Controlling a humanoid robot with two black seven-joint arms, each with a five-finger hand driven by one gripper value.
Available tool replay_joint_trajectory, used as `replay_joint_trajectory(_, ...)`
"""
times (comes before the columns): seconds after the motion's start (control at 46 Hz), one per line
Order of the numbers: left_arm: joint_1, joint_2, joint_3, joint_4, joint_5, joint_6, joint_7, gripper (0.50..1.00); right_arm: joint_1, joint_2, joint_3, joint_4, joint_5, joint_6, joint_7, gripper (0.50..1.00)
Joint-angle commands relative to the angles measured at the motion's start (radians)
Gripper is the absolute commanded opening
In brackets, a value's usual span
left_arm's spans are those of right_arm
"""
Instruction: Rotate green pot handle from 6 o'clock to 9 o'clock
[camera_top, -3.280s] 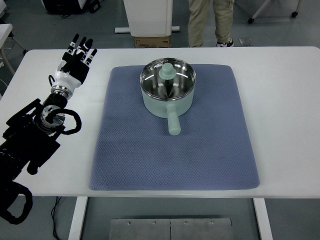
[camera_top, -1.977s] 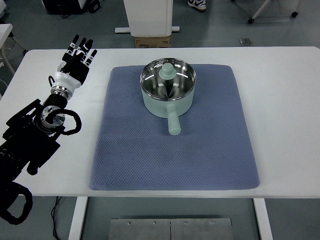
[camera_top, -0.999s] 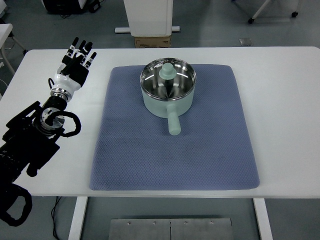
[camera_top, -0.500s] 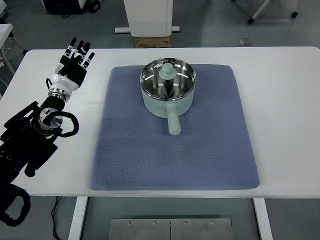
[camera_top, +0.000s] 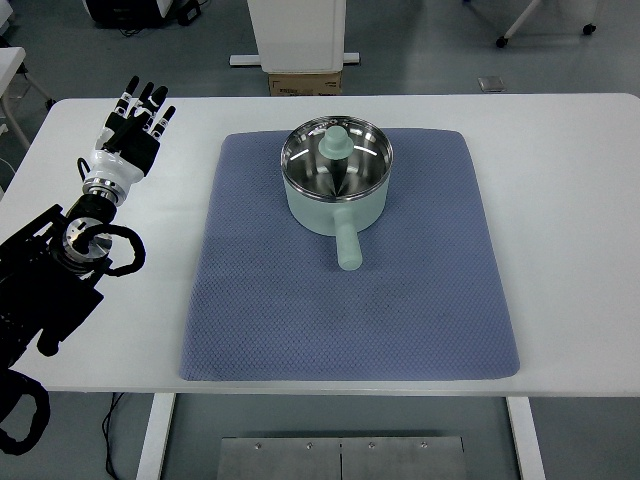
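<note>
1. The green pot (camera_top: 335, 190) sits upright on the far half of the blue mat (camera_top: 420, 300), which lies on the white table (camera_top: 570, 200); the mat probably cushions the pot and gives it a surface to turn on.
2. The pot handle (camera_top: 347, 243) points toward the robot's side, roughly six o'clock, leaning slightly to the picture's right; by that lie the turn to nine o'clock is not yet begun.
3. A pale green knob (camera_top: 335, 143) shows within the steel rim; whether it sits on a clear lid or stands inside the pot I cannot tell.
4. The left hand (camera_top: 131, 133) is over the table's far left corner, fingers (camera_top: 140, 101) straight and slightly apart, holding nothing; it is well apart from the pot, with bare table and the mat's left edge between.
5. The right hand does not show.
6. Judging from this, the left hand must cross to the handle and sweep it toward the picture's left; the handle's free end is the sensible place to push, since it gives most leverage; pushing too near the body may slide the pot rather than turn it.
</note>
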Motion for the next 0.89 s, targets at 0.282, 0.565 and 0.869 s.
replay_joint_trajectory(0.282,-0.004,0.011,0.003,-0.014,0.017,-0.01,0.0,1.0,-0.001,0.0,0.0,0.0,0.0,0.0,0.0,1.0)
replay_joint_trajectory(0.565,0.015,0.051,0.006,-0.086,0.05,-0.118,0.0,1.0,-0.001,0.0,0.0,0.0,0.0,0.0,0.0,1.0)
replay_joint_trajectory(0.869,0.026,0.074,0.009,-0.155,0.053,-0.119,0.003,1.0,-0.001,0.0,0.0,0.0,0.0,0.0,0.0,1.0)
